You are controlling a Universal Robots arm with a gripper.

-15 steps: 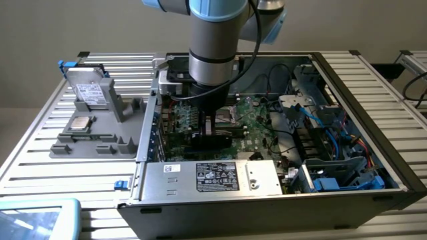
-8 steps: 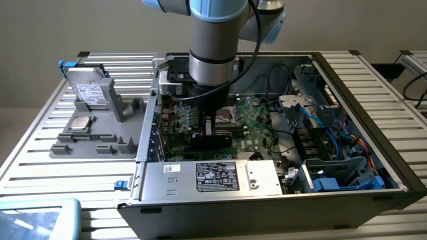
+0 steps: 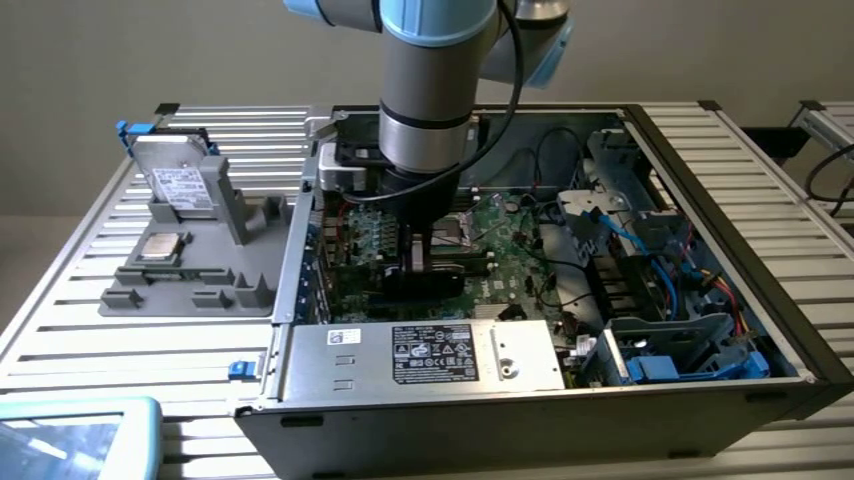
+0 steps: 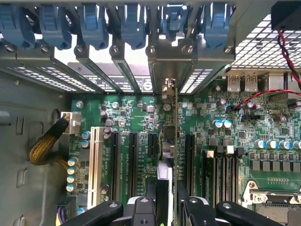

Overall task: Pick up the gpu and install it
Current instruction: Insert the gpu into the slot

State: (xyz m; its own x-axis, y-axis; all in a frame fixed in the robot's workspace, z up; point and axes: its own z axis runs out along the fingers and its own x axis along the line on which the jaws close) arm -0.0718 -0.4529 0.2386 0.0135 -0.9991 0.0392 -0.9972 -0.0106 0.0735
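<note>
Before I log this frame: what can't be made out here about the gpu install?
- Whether the gpu is seated in its slot: the wrist view sees it edge-on, held in the gripper; in the exterior view the arm covers it.
- Print on the label: too small, exterior view.
- Blue-framed object at the exterior view's lower left: cut off by the edge.

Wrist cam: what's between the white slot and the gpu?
In the wrist view, three empty black slots, two long, one short, lie between the long white plastic slot and the edge-on green-backed gpu card.
</note>
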